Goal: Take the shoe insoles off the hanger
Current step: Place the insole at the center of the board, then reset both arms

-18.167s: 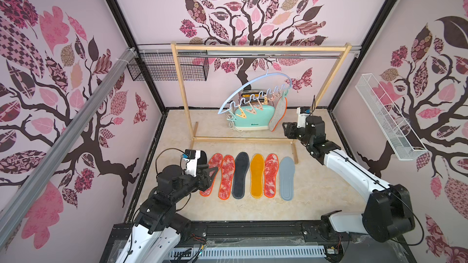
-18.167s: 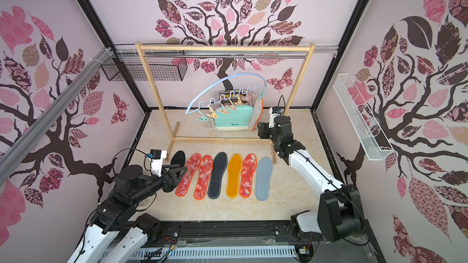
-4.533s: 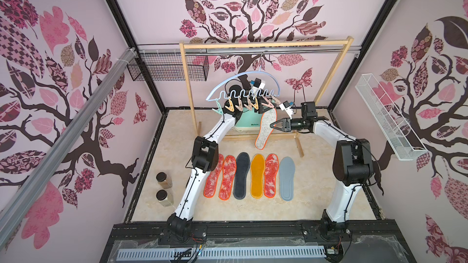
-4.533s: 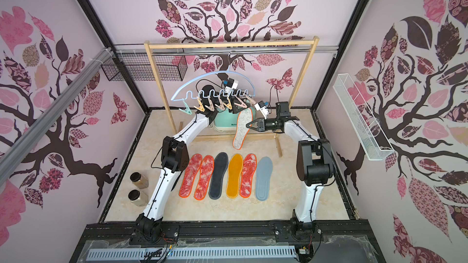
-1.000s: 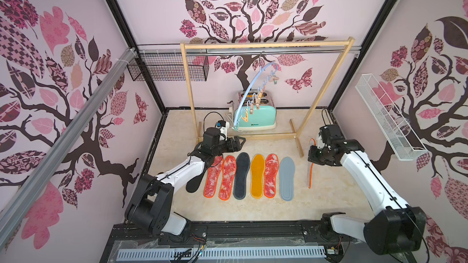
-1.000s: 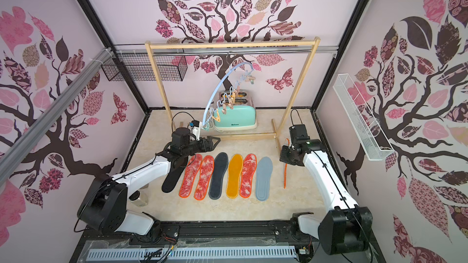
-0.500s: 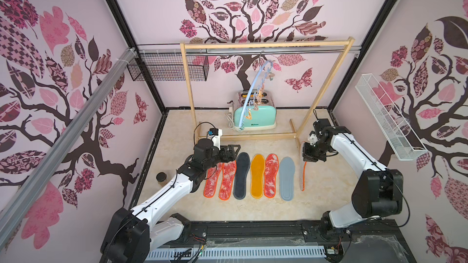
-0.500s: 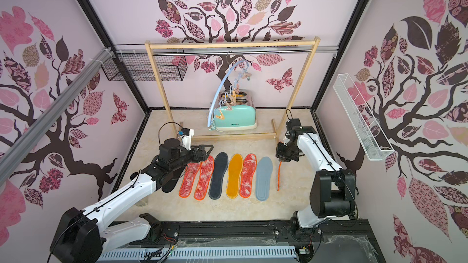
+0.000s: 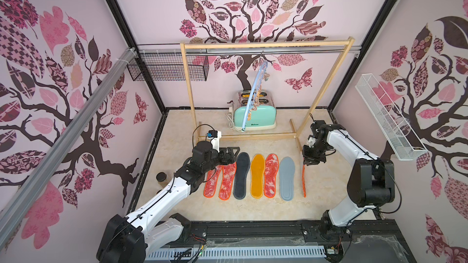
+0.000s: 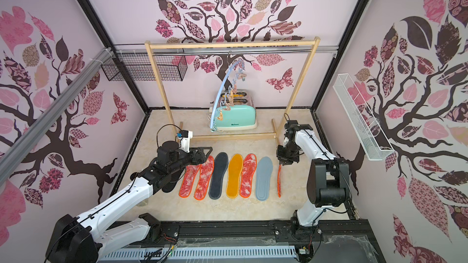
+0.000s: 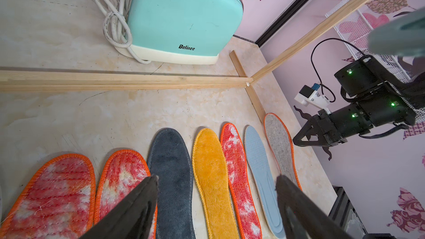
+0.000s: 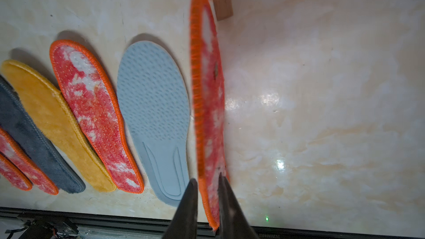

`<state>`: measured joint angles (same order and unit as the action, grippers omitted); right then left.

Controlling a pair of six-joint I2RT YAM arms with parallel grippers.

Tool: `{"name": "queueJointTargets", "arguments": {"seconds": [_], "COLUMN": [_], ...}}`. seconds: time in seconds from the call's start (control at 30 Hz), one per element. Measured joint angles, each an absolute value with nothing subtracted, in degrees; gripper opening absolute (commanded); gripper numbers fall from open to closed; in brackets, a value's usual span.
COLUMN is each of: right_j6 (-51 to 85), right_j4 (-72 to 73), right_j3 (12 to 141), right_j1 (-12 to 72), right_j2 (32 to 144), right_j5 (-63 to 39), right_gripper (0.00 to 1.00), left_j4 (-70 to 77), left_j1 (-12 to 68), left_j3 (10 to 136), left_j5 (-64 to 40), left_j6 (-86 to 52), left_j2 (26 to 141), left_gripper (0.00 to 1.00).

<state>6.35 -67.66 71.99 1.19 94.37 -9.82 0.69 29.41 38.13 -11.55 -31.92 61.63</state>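
Since no insole is left on the hanger [image 9: 256,82], laying-down is judged in hand: red-white insole [image 12: 207,77] stood edgewise between the jaws of the right pincer [image 12: 207,178], grip unclear; release needed. Left pincer [image 11: 217,178] apart, empty.

Table [image 9: 253,208]: beige, marble-patterned.
Between left tool [image 9: 234,153] and right tool [image 9: 310,162]: six insoles [image 9: 257,175] flat, side by side.
Beyond both tools: toaster [image 9: 254,118], wooden rack's base [image 9: 253,136].
Behind left tool: jar [image 9: 160,177], black insole [image 10: 169,186].
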Motion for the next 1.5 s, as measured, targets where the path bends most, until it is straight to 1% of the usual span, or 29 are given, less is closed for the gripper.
{"name": "queueJointTargets", "arguments": {"seconds": [0.37, 0.47, 0.67, 0.73, 0.83, 0.93, 1.1, 1.13, 1.17, 1.2, 1.27, 1.33, 1.4, 1.5], "right_j6": [6.33, 6.44, 8.16, 9.1, 11.09, 12.69, 15.29, 15.49, 16.03, 16.21, 15.77, 14.63, 13.17, 10.02], "right_j4": [-66.06, -64.64, -58.08, -55.77, -52.05, -47.83, -41.32, -39.53, -37.63, -34.98, -29.52, -23.35, -17.3, -6.59], "right_j3": [71.9, 71.2, 63.37, 60.31, 56.55, 53.58, 49.39, 48.31, 47.27, 45.58, 41.78, 37.43, 33.45, 26.87], "right_j1": [0.62, 0.56, 0.56, 0.56, 0.56, 0.56, 0.58, 0.56, 0.54, 0.56, 0.56, 0.56, 0.56, 0.56], "right_j2": [96.6, 96.55, 94.91, 93.08, 88.09, 80.6, 66.46, 63.33, 60.86, 57.87, 52.82, 49.23, 47.75, 48.38], "right_j5": [-8.88, -9.93, -13.15, -14.74, -17.15, -18.57, -16.12, -14.66, -13.37, -11.38, -7.64, -3.77, -0.05, 4.71], "right_gripper": [0.25, 0.25, 0.25, 0.28, 0.34, 0.42, 0.59, 0.73, 0.98, 0.99, 0.99, 1.0, 1.0, 0.99], "left_j4": [0.6, 0.6, -0.34, -1.3, -4.27, -8.49, -14.98, -15.99, -16.62, -16.86, -16.64, -15.88, -14.48, -8.93], "left_j1": [29.63, 29.67, 29.95, 30.06, 30.17, 30.33, 30.39, 30.39, 30.41, 30.41, 30.24, 27.99, 23.35, 16.27], "left_j3": [38.13, 38.13, 38.09, 37.45, 35.46, 33.12, 32.12, 32.1, 31.99, 31.66, 30.2, 27.57, 24.86, 19.75], "left_j5": [-11.4, -11.4, -11.38, -11.25, -10.92, -10.09, -4.47, -2.15, 0.47, 3.57, 9.74, 14.5, 17.56, 21.69], "left_j6": [-31.81, -31.77, -31.9, -32.03, -32.45, -32.8, -31.97, -31.48, -31.07, -30.37, -28.8, -27.79, -27.18, -25.96], "left_j2": [62.11, 62.11, 61.56, 59.92, 54.5, 45.8, 32.36, 30.06, 28.14, 26.22, 23.27, 21.12, 20.49, 21.91], "left_gripper": [0.85, 0.85, 0.85, 0.85, 0.85, 0.85, 0.86, 0.86, 0.88, 0.97, 0.98, 0.98, 0.98, 0.98]}}
